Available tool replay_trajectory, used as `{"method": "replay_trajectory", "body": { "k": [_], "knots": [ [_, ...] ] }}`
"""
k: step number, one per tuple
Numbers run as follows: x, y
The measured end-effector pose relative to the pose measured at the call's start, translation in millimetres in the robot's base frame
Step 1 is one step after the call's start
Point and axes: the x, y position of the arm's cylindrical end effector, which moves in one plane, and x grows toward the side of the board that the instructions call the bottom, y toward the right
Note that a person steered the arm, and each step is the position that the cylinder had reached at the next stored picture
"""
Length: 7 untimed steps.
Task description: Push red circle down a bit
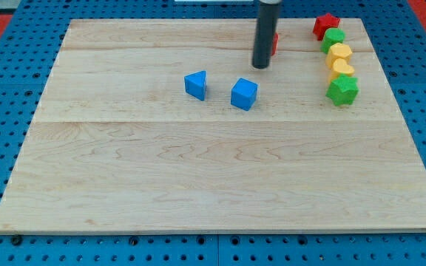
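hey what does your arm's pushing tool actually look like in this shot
My tool is a straight, dark grey-to-black cylindrical rod entering from the view's top, smooth and slightly glossy, ending in my tip, which is blunt and rounded. No cables, markings or labels show on it, and the rest of the arm is out of frame.

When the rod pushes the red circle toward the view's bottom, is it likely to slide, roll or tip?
Probably slide: the red circle, mostly hidden behind my tip, seems to lie flat on the smooth wooden board. Tipping looks unlikely, as it sits low. It may veer sideways, since a round edge gives an off-centre push little to square against; the blue cube lies below, left.
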Motion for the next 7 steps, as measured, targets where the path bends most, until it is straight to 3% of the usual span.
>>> {"method": "replay_trajectory", "body": {
  "k": [1,3,7],
  "knots": [
    [-26.5,-31.8],
    [-71.8,-24.7],
    [-67.6,10.2]
  ]
}}
